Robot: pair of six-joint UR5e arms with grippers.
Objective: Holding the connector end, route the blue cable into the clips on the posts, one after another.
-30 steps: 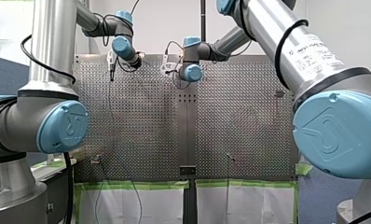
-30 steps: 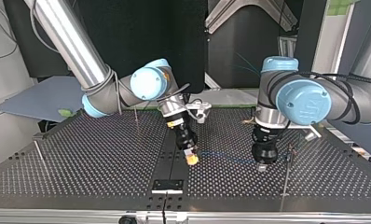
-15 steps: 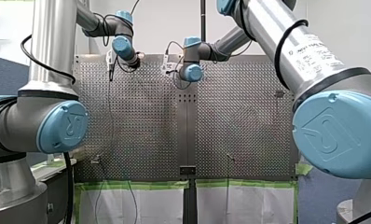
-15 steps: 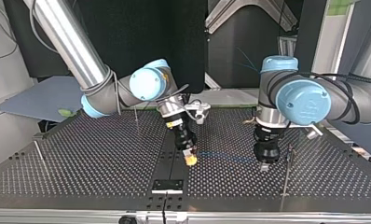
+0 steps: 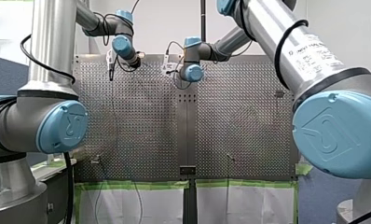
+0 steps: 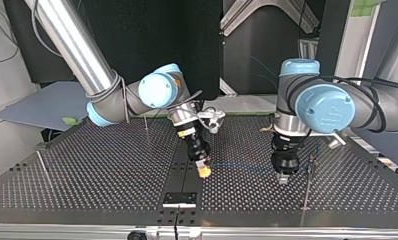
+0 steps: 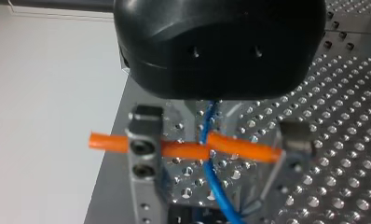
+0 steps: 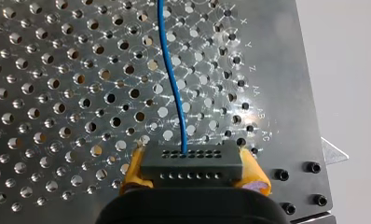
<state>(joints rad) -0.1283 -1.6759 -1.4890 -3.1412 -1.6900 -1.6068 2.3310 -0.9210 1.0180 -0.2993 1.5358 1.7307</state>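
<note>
The connector (image 8: pixel 192 163) is clamped between the yellow pads (image 8: pixel 254 176) of the right gripper (image 8: pixel 193 167). The cable (image 8: pixel 174 88) is run straight ahead to the left gripper (image 7: pixel 219 148), whose fingers (image 7: pixel 144 149) are spread, the cable passed loosely between them, crossing an orange tube (image 7: pixel 242 148). The post (image 6: pixel 307 182) just beside those fingers seems not yet threaded; next, the span should be carried over it and pressed down in.

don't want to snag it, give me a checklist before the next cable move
1. yellow pads of right gripper hold connector: ok
2. blue cable leaves connector without kink: ok
3. cable passes between open fingers of left gripper: ok
4. cable runs straight between both grippers: ok
5. cable seated in clip on post beside left gripper: cannot tell
</note>
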